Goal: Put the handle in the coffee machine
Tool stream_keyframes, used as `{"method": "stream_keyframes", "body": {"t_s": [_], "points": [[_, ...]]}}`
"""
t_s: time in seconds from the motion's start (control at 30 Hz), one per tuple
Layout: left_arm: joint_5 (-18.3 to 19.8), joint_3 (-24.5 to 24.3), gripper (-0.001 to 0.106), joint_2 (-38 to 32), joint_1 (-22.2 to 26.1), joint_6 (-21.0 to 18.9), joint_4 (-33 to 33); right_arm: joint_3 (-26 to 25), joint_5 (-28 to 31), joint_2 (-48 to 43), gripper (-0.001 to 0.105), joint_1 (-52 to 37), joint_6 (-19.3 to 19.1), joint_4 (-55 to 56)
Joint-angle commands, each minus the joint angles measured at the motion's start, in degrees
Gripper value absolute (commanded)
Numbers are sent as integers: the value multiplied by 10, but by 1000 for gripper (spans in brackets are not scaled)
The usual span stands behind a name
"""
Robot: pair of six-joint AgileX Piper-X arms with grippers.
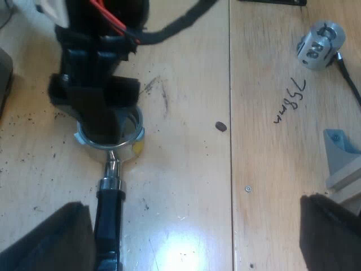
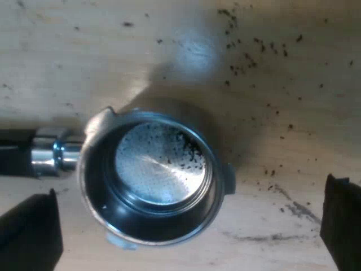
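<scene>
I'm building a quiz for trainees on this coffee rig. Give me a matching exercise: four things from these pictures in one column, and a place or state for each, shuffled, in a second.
Things
1. metal holder
2. right gripper
3. left gripper
4. coffee grounds

Place or state
A. scattered loose on the wooden table
B. open, hanging right above the holder
C. lying on the table, dark specks inside it
D. open, near the holder's dark handle

Pairs: 1-C, 2-B, 3-D, 4-A
</scene>
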Motion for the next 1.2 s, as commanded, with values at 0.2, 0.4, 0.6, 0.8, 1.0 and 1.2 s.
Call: {"method": "stream_keyframes", "body": {"t_s": [0.2, 0.4, 0.6, 0.8, 1.0, 1.2], "points": [[14, -3, 77, -1, 1, -7, -3, 3, -8, 27, 95, -1, -31, -30], [14, -3, 77, -1, 1, -7, -3, 3, -14, 63, 95, -1, -45, -49], [14, -3, 77, -1, 1, -7, -3, 3, -23, 76, 95, -1, -61, -64], [14, -3, 77, -1, 1, -7, -3, 3, -26, 89, 95, -1, -74, -60], [14, -3, 77, -1, 1, -7, -3, 3, -26, 89, 94, -1, -81, -59], [14, -3, 77, -1, 1, -7, -3, 3, -22, 89, 50, -1, -97, -59]]}}
